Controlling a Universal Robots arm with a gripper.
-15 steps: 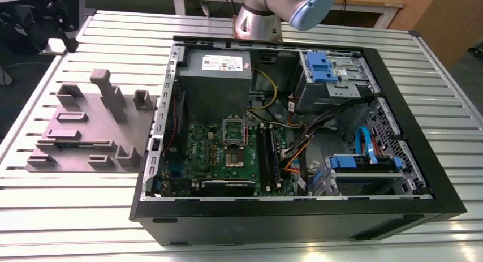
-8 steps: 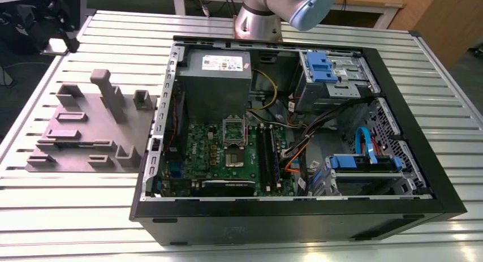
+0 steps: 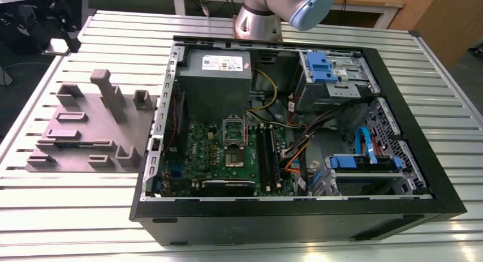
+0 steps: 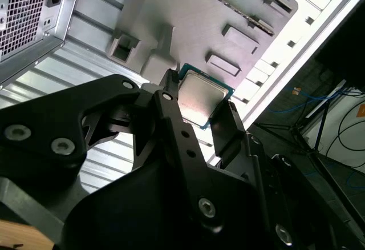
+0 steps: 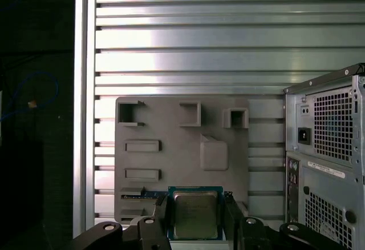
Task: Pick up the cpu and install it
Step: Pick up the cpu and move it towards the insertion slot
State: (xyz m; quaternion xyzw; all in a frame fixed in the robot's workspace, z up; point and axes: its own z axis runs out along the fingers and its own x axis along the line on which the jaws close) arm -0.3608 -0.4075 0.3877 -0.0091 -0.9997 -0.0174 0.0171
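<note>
Silver-topped, the cpu point(image 5: 195, 214) sits clamped between the fingers point(image 5: 162, 222), held clear above the grey fixture tray point(image 5: 182, 130) on the worktop point(image 5: 171, 33). Pick-up appears complete; installation likely demands square alignment over the motherboard socket point(image 3: 235, 158).

The place reads as a robotics lab or workshop. A slotted aluminium table point(image 3: 76, 205) carries an opened computer case point(image 3: 302, 228) and a grey holder plate point(image 3: 83, 132) with moulded slots. A robot arm point(image 3: 261, 18) rises behind the case, and loose cables point(image 4: 319, 99) trail by a stand point(image 4: 311, 141).
</note>
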